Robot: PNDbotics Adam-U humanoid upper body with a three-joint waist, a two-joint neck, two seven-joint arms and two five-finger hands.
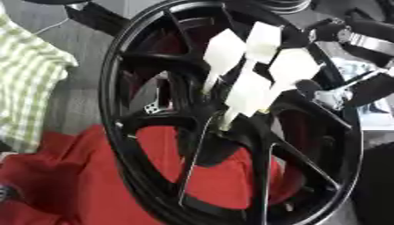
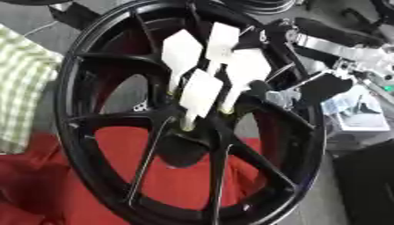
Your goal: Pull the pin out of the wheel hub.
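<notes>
A black spoked wheel (image 1: 146, 176) stands tilted on a red cloth and fills both views. Several white pins with flat paddle-shaped heads stick out of its hub (image 2: 192, 132), clustered close together; the lowest one (image 2: 198, 94) stands nearest me, and the rightmost one (image 2: 246, 70) is beside my right hand. My right hand (image 2: 325, 88) comes in from the upper right on a black and silver arm and sits at the wheel's right side, just right of the pin cluster. I cannot make out whether it touches a pin. My left hand does not show.
The red cloth (image 1: 69, 176) lies under the wheel at the lower left. A green and white checked cloth (image 1: 27, 74) lies at the left edge. White papers or a box (image 2: 362, 116) sit at the right. Another dark rim (image 2: 261, 5) shows at the top.
</notes>
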